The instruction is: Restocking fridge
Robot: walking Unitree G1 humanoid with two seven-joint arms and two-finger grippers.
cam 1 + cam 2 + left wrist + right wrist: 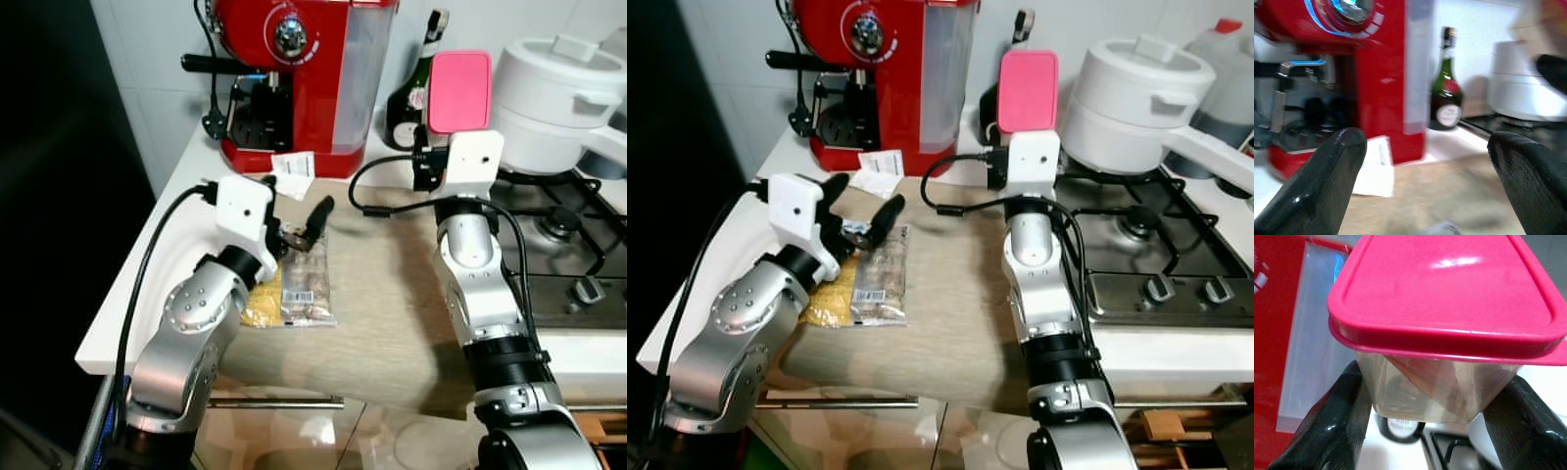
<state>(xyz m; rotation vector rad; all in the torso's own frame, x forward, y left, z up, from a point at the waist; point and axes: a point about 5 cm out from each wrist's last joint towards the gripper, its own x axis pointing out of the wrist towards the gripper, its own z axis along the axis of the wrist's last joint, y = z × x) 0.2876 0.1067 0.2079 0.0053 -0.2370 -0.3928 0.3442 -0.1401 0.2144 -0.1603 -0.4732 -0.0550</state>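
Right jaws: clamped on the clear body of a container with a pink lid (pixel 1449 293); one black finger (pixel 1332 426) presses each side wall.
Right gripper (pixel 1425 416): raised above the back of the counter, holding the container up with its pink lid facing the head camera.
Container contents: something brownish shows through the clear wall; what it is cannot be told.
Left jaws: spread apart, with nothing between the two black fingers (pixel 1327 181).
Left gripper (pixel 297 223): low over the wooden countertop (pixel 392 323), just above the far end of the food packets (pixel 304 284).
Food packets: a clear one with a barcode label and a yellow one beside it, lying flat on the counter near its left edge.
Behind the left gripper: a red coffee machine (pixel 294 78) against the wall, with a white paper slip (pixel 292 166) lying at its foot.
Behind the right gripper: a dark green bottle (pixel 409 93) partly hidden by the container, and a white pot (pixel 554 98) with a lid on the gas hob (pixel 568 245).
In the way: the coffee machine and bottle stand close behind both grippers; the hob and pot lie just to the right of the right arm.
Left arm: elbow low at the counter's front corner, forearm angled up and inward, cable looping alongside.
Right arm: rising nearly straight up from the counter's front edge, wrist upright, black cable curling off to its left.
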